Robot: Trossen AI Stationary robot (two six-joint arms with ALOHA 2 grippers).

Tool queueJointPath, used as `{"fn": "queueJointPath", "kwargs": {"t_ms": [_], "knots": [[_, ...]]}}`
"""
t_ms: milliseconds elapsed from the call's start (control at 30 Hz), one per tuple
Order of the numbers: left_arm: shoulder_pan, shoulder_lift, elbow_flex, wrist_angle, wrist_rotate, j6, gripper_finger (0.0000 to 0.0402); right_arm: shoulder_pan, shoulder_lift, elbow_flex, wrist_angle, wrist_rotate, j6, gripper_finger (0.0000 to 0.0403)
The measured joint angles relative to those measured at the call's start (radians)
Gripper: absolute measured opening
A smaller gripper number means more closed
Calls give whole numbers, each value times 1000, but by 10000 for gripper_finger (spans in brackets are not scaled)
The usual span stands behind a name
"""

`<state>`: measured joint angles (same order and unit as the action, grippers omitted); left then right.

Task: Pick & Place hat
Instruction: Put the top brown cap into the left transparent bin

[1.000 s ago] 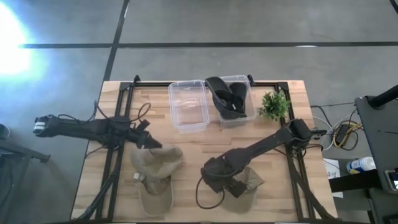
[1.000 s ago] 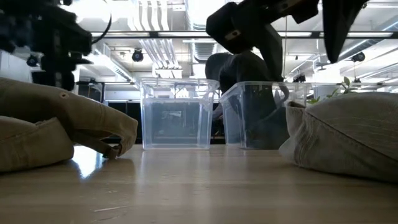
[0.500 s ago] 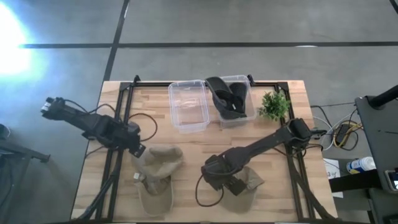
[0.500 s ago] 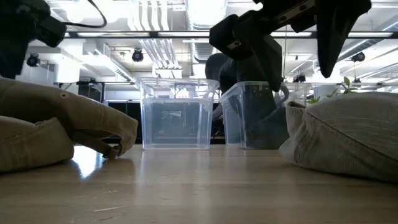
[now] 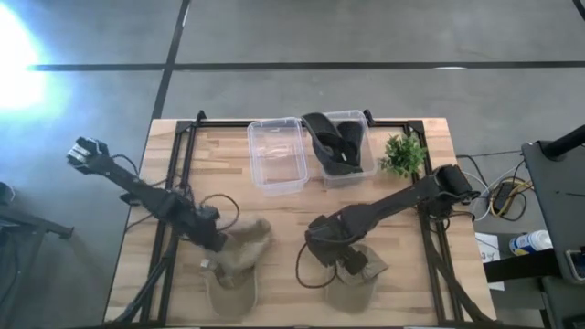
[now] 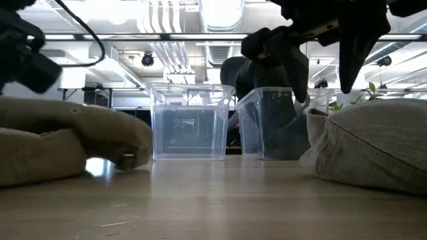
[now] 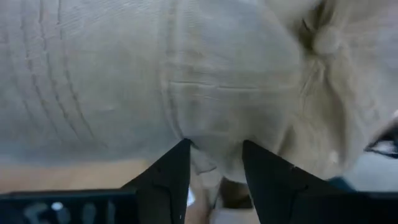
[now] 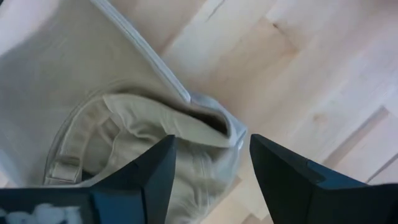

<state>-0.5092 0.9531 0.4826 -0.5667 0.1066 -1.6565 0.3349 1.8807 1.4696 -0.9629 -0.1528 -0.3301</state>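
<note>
Two tan hats lie on the wooden table. The left hat (image 5: 239, 260) (image 6: 60, 143) fills the left wrist view (image 7: 186, 74), and my left gripper (image 5: 218, 241) (image 7: 216, 148) is open at its left side. The right hat (image 5: 358, 274) (image 6: 373, 143) lies with its hollow side up, inner band and strap showing (image 8: 93, 93). My right gripper (image 5: 327, 245) (image 8: 211, 146) is open and hangs above that hat's rim, well off the table in the low view (image 6: 320, 60), touching nothing. My left gripper meets the left hat's crown (image 7: 214, 134) with both open fingertips (image 7: 184, 149), slanting down from the table's left and far side. A bulge of cloth sits between the fingers. The hat rests on the table, its crown pushed down low.
At the far edge stand an empty clear bin (image 5: 277, 155) and a second clear bin (image 5: 340, 146) holding dark hats, with a small green plant (image 5: 403, 153) to their right. Black frame rails and cables run along both sides. Bare wood lies between the two hats.
My left gripper has swung from the table's left toward the near edge and down onto the left hat, whose crown now sits flatter and lower. My right gripper has shifted a little toward the far edge above the right hat.
</note>
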Motion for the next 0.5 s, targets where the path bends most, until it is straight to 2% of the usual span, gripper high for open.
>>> {"fn": "queueJointPath", "kwargs": {"t_ms": [100,200,333,433,500], "knots": [[9,69,-60,219,-39,-22,142,-11,-5,-17,1,0,-3,201],[36,136,-91,370,-103,-18,142,-18,-5,-21,2,0,-15,201],[79,182,-98,602,-214,72,142,-22,-6,-21,3,-1,-21,201],[85,159,-69,707,-248,182,142,-24,-9,-21,1,-2,-21,201],[84,134,-32,669,-250,225,142,-25,-12,-21,-3,-2,-21,201]]}}
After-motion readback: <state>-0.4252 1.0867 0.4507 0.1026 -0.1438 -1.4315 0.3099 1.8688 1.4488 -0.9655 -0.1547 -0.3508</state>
